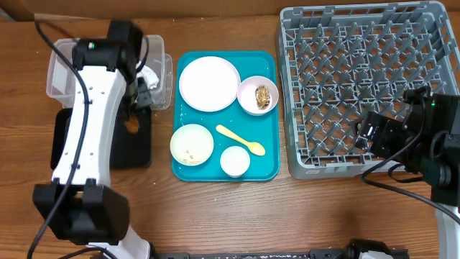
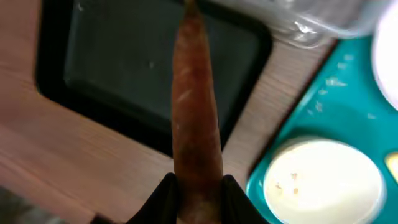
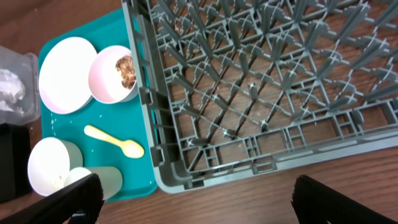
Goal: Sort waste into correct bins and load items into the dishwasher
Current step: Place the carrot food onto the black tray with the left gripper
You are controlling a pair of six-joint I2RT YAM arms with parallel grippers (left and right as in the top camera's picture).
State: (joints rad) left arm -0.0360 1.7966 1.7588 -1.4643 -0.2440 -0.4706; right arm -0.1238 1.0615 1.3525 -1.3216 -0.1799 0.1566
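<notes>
Left wrist: sausage over black tray

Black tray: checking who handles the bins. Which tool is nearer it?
Left. The left tool, gripping the sausage, hangs over the black tray; the right tool is far off beside the dish rack.

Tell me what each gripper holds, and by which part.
Left gripper pinches the brown sausage by its near end; the rest juts out over the black tray. Right gripper is open and holds nothing.
</notes>
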